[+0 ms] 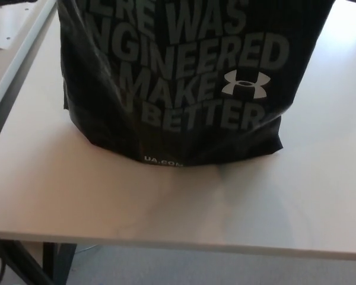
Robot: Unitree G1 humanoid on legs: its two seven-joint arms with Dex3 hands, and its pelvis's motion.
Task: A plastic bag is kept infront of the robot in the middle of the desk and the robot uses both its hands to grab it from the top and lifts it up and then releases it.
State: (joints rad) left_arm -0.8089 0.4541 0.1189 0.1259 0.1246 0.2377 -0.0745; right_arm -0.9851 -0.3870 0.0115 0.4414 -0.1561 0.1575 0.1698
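A black plastic bag (178, 83) with grey lettering and a white logo fills the upper middle of the head view. Its bottom edge rests on the pale desk (166, 202), and its top runs out of the picture. Only the dark edges of my hands show in this frame, at the top left and top right corners.
The desk's front edge (184, 248) crosses the bottom of the picture, with grey floor below it. A dark table leg and a cable (0, 261) show at the lower left. A second white surface (12, 29) lies at the far left.
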